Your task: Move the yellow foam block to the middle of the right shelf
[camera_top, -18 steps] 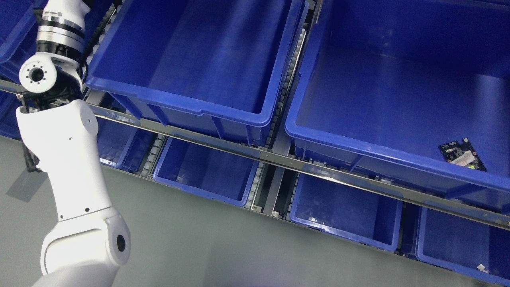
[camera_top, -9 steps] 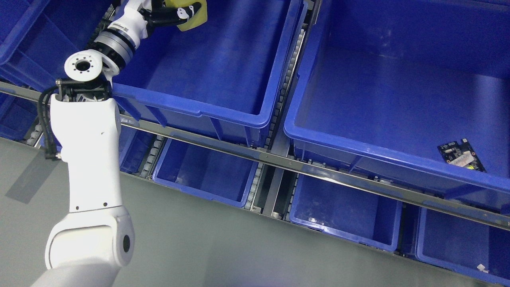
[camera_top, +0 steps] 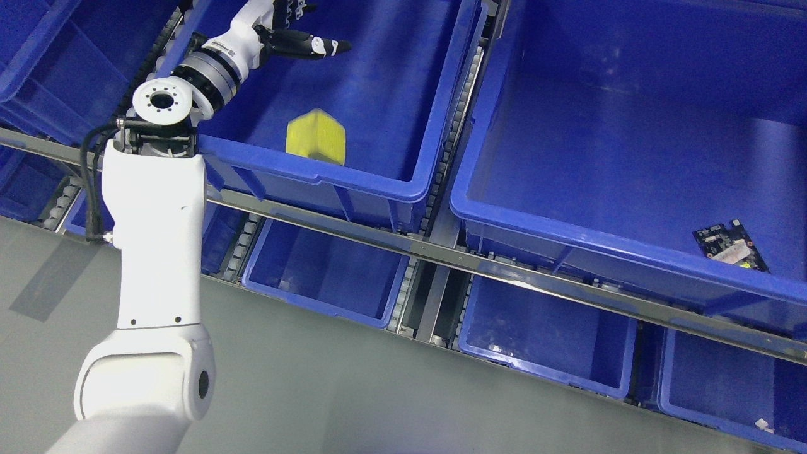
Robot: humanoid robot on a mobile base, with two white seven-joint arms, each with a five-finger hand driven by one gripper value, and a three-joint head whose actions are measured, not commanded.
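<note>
Nearest, the robot's white left arm rises from the lower left, past the metal shelf rail, toward the blue bin on the middle level. Just behind that bin's near wall, inside it, tumbles the yellow foam block, in mid-air and free of any grip. Further back, over the bin's far left end, the left hand hangs with fingers stretched out flat, holding nothing, well apart from the block.

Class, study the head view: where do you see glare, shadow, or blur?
Head view: pale glare streaks the wide blue bin's floor; the yellow foam block looks slightly soft-edged; a dark strip marks the grey floor; the left hand is fairly sharp.
</note>
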